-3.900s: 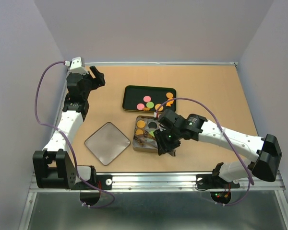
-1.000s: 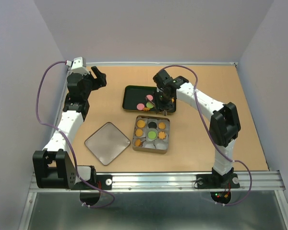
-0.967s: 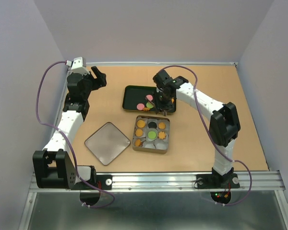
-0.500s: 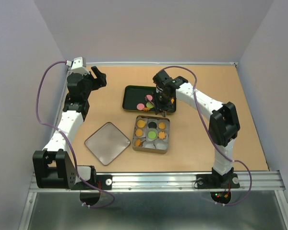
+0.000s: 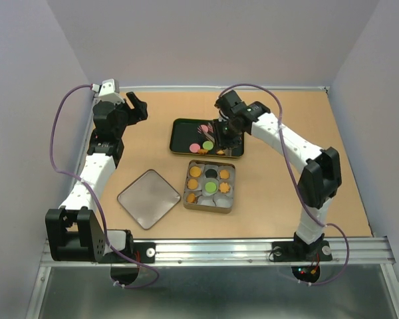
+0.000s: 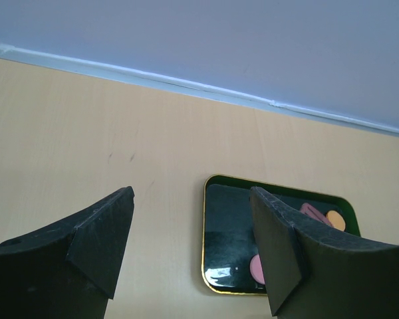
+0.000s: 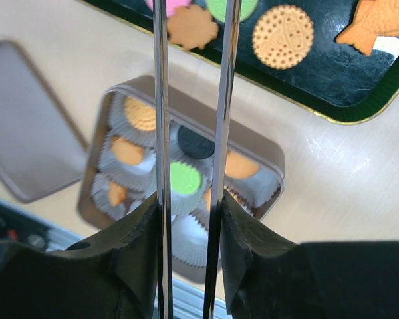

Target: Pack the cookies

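From above, the right gripper [image 5: 216,135] hangs over the black tray [image 5: 179,131], which lies mid-table toward the far edge. Loose cookies [image 5: 195,147] lie along the tray's near rim, just under and left of it. The tin [image 5: 209,208] sits just nearer the near edge. The left gripper [image 5: 134,106] waits by the far-left corner, so the right arm is the nearer.

In the left wrist view, its jaws are spread and empty.

In the right wrist view, the jaws hold slim metal tongs with their tips cut off, so I cannot tell whether the tongs grip anything.
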### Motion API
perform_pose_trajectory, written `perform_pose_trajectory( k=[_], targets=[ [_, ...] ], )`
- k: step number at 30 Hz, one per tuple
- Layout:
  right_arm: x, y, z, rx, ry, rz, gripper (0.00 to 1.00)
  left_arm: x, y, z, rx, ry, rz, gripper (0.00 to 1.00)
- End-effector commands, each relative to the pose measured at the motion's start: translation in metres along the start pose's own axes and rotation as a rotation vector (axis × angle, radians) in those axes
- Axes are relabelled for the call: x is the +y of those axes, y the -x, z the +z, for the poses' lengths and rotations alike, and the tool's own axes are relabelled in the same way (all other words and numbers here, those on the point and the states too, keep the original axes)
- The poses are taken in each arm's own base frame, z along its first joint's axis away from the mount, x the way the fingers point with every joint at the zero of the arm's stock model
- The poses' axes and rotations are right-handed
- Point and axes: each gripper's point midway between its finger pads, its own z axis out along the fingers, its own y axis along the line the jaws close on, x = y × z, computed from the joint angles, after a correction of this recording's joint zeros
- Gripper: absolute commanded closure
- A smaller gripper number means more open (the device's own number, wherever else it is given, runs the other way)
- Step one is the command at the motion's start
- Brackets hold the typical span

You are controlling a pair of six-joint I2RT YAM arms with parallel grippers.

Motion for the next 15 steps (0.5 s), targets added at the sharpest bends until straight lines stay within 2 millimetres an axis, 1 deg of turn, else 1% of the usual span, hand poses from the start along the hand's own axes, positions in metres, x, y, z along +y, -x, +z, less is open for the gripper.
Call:
perform_pose_trajectory(
  k=[1, 2, 3, 6, 7, 9, 10, 11, 12, 13, 14, 15],
  targets=[
    [0.025, 0.016, -0.068, -0.151, 0.124, -0.009, 0.60, -0.010, 0.017, 0.000, -0.047, -0.033, 0.006, 0.20],
    [0.025, 0.012, -0.073, -0.152, 0.130, -0.008, 0.60, -0.010, 0.017, 0.001, -0.046, -0.031, 0.006, 0.20],
    [0.025, 0.007, -0.086, -0.164, 0.144, -0.011, 0.60, -0.010, 0.017, 0.000, -0.046, -0.031, 0.006, 0.20],
    [0.025, -0.007, -0.100, -0.155, 0.166, -0.012, 0.60, -0.010, 0.017, 0.001, -0.047, -0.033, 0.006, 0.20],
    [0.025, -0.020, -0.107, -0.133, 0.185, -0.011, 0.60, -0.010, 0.017, 0.001, -0.045, -0.032, 0.006, 0.20],
    [0.027, -0.035, -0.110, -0.098, 0.212, -0.003, 0.60, -0.011, 0.016, 0.001, -0.045, -0.032, 0.006, 0.20],
    [0.033, -0.044, -0.122, -0.098, 0.260, -0.004, 0.60, -0.011, 0.016, 0.000, -0.045, -0.032, 0.005, 0.20],
    [0.029, -0.060, -0.115, -0.054, 0.263, 0.006, 0.60, -0.010, 0.016, 0.001, -0.044, -0.032, 0.006, 0.20],
    [0.032, -0.069, -0.119, -0.036, 0.297, 0.006, 0.60, -0.011, 0.016, 0.000, -0.044, -0.032, 0.006, 0.20],
    [0.034, -0.076, -0.127, -0.041, 0.319, -0.001, 0.60, -0.011, 0.016, 0.000, -0.044, -0.033, 0.008, 0.20],
    [0.033, -0.084, -0.129, -0.033, 0.331, 0.002, 0.60, -0.011, 0.015, 0.001, -0.043, -0.031, 0.010, 0.20],
    [0.032, -0.097, -0.125, 0.002, 0.337, 0.008, 0.60, -0.012, 0.015, 0.001, -0.043, -0.033, 0.010, 0.20]
  ],
)
